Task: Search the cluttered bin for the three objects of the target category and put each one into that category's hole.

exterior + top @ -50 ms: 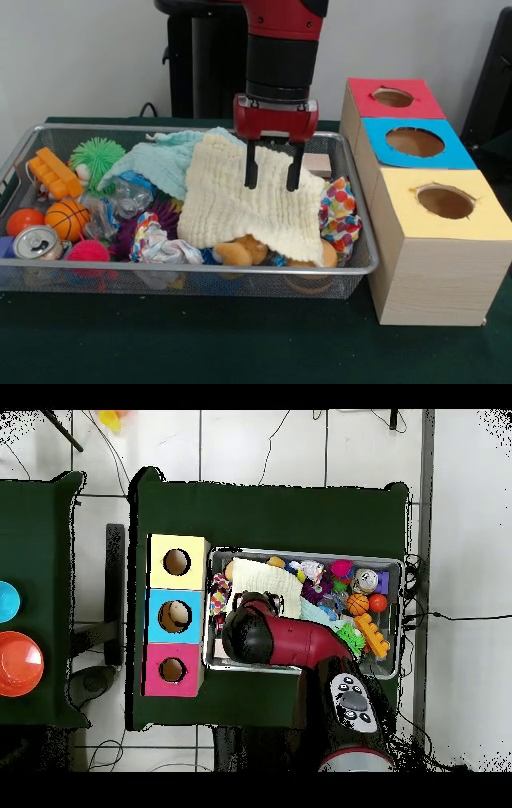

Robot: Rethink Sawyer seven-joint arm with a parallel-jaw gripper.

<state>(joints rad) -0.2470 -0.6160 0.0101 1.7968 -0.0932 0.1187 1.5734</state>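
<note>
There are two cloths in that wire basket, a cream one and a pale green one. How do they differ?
The cream cloth lies on top in the middle, right under the gripper; the pale green cloth sits behind it towards the spiky green ball, partly covered by it. The cream cloth shows more surface and drapes over a stuffed toy at the basket's front. Both look soft, ribbed and crumpled.
</note>
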